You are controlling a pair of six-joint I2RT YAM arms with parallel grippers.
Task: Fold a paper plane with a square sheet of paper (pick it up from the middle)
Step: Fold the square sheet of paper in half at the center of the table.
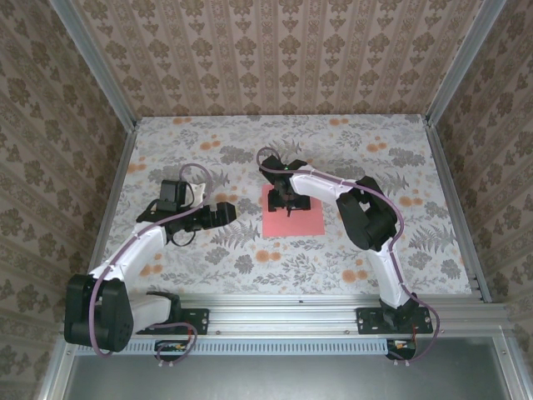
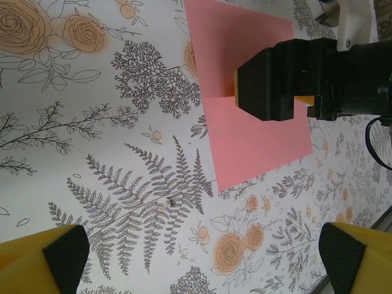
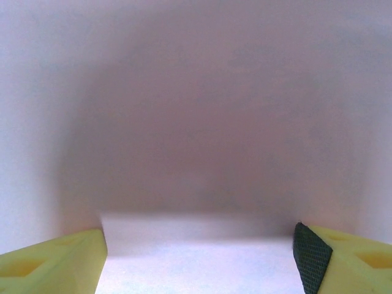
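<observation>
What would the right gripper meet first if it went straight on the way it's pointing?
The square sheet of paper. The right gripper points down at about the sheet's middle with its jaws apart, and the pink surface looks very close. Whether they already touch is unclear.

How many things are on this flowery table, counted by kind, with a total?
Pink sheet of paper: 1
Robot arms: 2, the left arm and the right arm
Total: 3
</observation>
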